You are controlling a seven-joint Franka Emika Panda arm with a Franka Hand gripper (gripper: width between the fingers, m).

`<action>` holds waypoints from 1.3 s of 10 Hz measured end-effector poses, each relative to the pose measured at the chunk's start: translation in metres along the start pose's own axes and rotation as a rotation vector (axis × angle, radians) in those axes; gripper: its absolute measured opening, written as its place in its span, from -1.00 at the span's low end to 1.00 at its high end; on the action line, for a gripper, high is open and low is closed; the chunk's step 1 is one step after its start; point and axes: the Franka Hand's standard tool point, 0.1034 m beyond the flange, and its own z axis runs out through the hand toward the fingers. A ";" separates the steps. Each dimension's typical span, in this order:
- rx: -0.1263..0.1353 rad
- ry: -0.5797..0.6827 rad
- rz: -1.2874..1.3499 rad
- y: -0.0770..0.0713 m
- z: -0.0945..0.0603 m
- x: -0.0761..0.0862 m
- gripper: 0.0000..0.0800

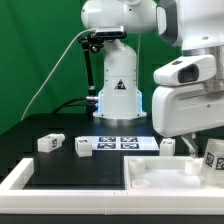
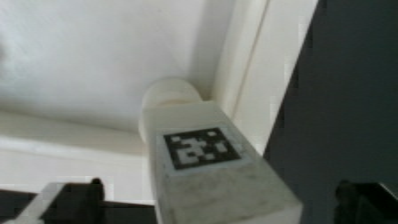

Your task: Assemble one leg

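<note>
In the wrist view a white leg [image 2: 205,160] with a black-and-white tag stands between my jaws, its far end at the inner corner of the large white panel [image 2: 89,60]. My gripper [image 2: 217,200] is open; the dark fingertips [image 2: 71,197] stand apart from the leg on both sides. In the exterior view my gripper [image 1: 188,148] hangs low over the panel's [image 1: 160,180] far right part, and the leg there shows plainly below it. Three more legs lie on the table: one [image 1: 50,143], a second [image 1: 84,148] and a third [image 1: 167,145].
The marker board [image 1: 122,142] lies flat behind the panel in front of the robot base. The tagged white leg between my jaws shows at the exterior view's right edge. A white border piece [image 1: 18,180] runs along the front left. Dark table [image 2: 356,90] lies beside the panel rim.
</note>
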 end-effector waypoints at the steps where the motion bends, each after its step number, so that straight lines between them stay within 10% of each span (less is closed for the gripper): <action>1: -0.005 0.005 -0.008 -0.003 0.001 0.000 0.62; 5: -0.009 0.009 -0.049 0.003 0.002 0.001 0.62; 7: -0.010 0.008 -0.070 0.004 0.003 0.001 -0.04; 13: -0.015 0.007 -0.032 0.010 0.003 0.000 -0.26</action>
